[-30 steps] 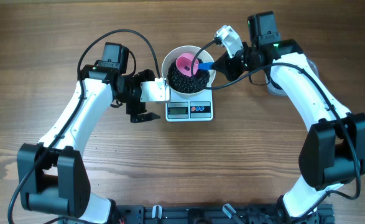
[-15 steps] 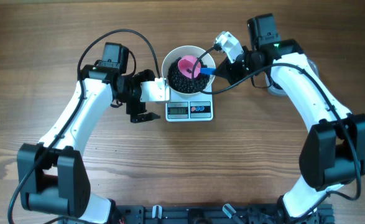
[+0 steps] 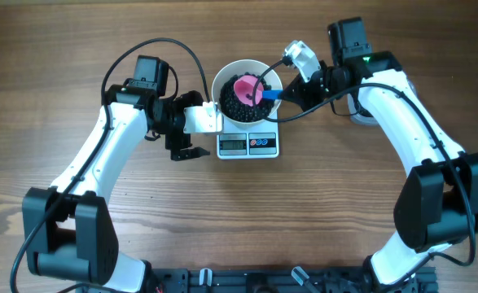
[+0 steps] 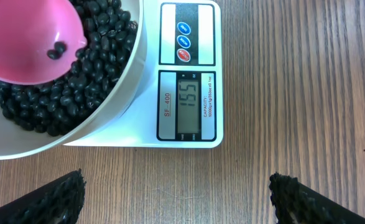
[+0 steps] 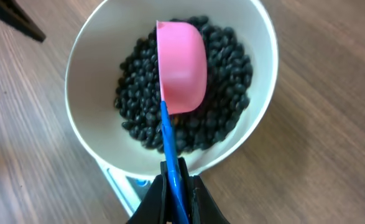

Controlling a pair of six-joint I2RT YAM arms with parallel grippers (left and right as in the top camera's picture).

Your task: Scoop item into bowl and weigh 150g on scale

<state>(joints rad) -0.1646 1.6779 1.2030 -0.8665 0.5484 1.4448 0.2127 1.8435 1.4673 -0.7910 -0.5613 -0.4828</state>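
Beans (image 5: 226, 118) in bowl (image 5: 83, 81) on scale (image 4: 151, 127), pink scoop (image 5: 182, 65) over them, gripped by its blue handle (image 5: 168, 137) in right claw (image 5: 177, 180) at bowl's 3 o'clock. Only from left wrist: display (image 4: 190, 102) reading 165, left claw (image 4: 176, 180) spread wide, at scale's 9 o'clock from overhead. Since a second ago, only slight shift of right arm (image 3: 401, 106).

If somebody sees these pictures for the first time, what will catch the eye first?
The bright pink scoop stands out first, held over the black beans in the white bowl, its blue handle pinched by the right arm's fingers. Next comes the scale under the bowl, whose display reads 165. The left arm's fingers stand open near it, holding nothing.
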